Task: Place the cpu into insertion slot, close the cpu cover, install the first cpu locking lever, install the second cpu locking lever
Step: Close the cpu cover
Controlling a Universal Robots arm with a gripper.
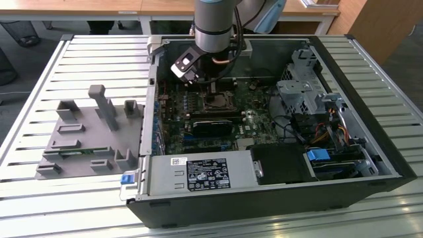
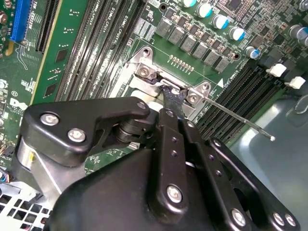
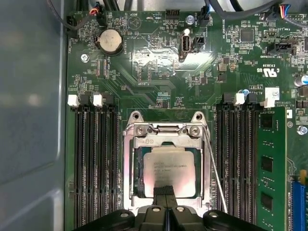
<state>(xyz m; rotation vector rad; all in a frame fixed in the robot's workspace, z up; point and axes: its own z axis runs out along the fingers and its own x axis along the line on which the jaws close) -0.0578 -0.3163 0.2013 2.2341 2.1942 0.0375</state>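
Observation:
The cpu (image 3: 169, 166), a flat silver-grey square, lies in the insertion slot (image 1: 217, 102) on the green board. The cpu cover (image 3: 166, 143), a silvery frame with a square cut-out, lies down around the chip, hinged at its far edge. My gripper (image 3: 166, 191) is shut, its black tips together and resting on the chip's near edge at the cover's rim. In the second wrist view the gripper (image 2: 171, 96) touches the socket frame. One thin wire locking lever (image 3: 215, 168) runs beside the socket, splayed outward over the memory slots, its free end (image 2: 272, 138) standing clear of the board.
Long black memory slots (image 3: 94, 163) flank the socket on both sides, with a green memory stick (image 3: 272, 159) beyond one bank. The grey case wall (image 3: 29, 120) is close by. A drive cage (image 1: 300, 94), cables and power supply (image 1: 205, 173) fill the case; a grey fixture (image 1: 92, 134) sits at the exterior view's left.

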